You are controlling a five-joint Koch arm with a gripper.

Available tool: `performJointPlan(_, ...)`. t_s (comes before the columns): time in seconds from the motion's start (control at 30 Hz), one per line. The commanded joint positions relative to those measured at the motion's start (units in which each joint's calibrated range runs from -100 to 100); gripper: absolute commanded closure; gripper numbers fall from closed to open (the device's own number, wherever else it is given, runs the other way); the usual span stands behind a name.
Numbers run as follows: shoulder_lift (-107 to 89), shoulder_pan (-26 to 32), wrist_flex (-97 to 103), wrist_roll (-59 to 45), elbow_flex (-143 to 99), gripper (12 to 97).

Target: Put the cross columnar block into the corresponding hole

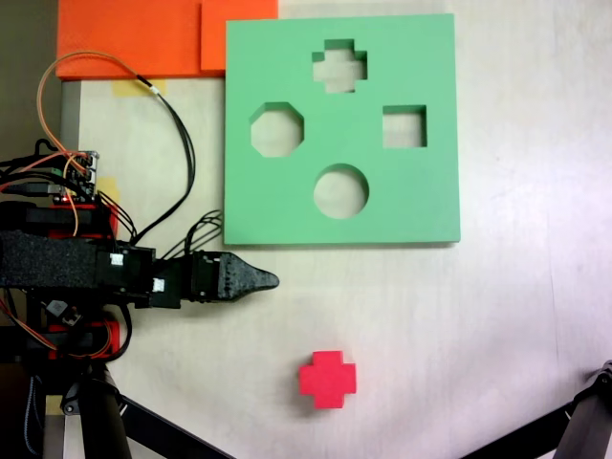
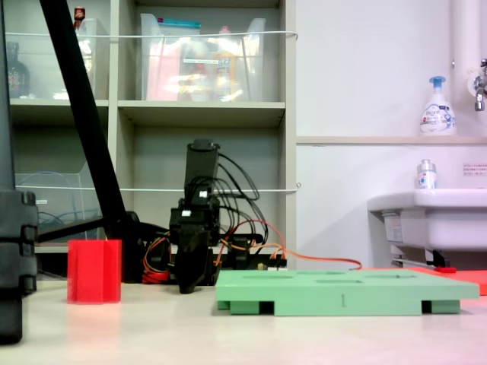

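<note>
Task unstarted: cross columnar block lay untouched, well apart from corresponding hole; gripper partly open.

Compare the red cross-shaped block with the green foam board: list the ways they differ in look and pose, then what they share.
The red cross-shaped block is small and solid; the green foam board is broad, with four cutouts. In a fixed view the block stands tall and upright, while the board lies low and flat. The block sits alone; the board touches orange sheets. Shared: both rest on the table, and the block's outline matches the board's plus-shaped cutout.
</note>
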Motion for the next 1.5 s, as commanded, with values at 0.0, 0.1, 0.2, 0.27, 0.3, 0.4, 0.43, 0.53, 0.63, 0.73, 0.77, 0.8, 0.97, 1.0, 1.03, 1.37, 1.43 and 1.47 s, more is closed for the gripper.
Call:
performJointPlan(0.0,-0.4,1.5,-4.3,0.0,-1.2,59.5)
performJointPlan(0.1,-0.4,3.1,-4.5,0.0,-1.2,59.6)
performJointPlan(0.2,-0.4,2.8,-4.5,0.0,-1.2,59.6)
performJointPlan(0.27,-0.4,2.8,-4.5,0.0,-1.2,59.6)
performJointPlan(0.3,-0.4,2.6,-4.5,0.0,-1.2,59.9)
performJointPlan(0.4,-0.4,0.7,-4.4,3.2,-1.2,59.9)
performJointPlan(0.43,-0.4,-0.4,-4.3,4.1,-1.2,59.9)
performJointPlan(0.53,-0.4,-3.5,-4.0,4.4,-1.2,59.7)
performJointPlan(0.63,-0.4,-5.7,-3.9,4.4,-1.2,59.9)
performJointPlan(0.73,-0.4,-6.6,-4.0,6.1,-1.2,61.2)
performJointPlan(0.77,-0.4,-6.6,-4.0,9.1,-1.2,62.1)
performJointPlan(0.8,-0.4,-6.5,-4.1,12.2,-1.2,62.4)
performJointPlan(0.97,-0.4,-6.5,-7.7,25.6,2.5,63.3)
performJointPlan(1.0,-0.4,-6.5,-11.9,27.9,6.5,63.3)
performJointPlan(1.03,-0.4,-6.5,-16.9,30.9,11.3,63.3)
performJointPlan(1.37,-0.4,-5.5,-56.4,41.6,51.0,69.4)
performJointPlan(1.43,3.6,-5.8,-70.0,41.6,65.3,68.9)
performJointPlan(1.47,9.4,-6.1,-77.0,41.6,72.4,67.5)
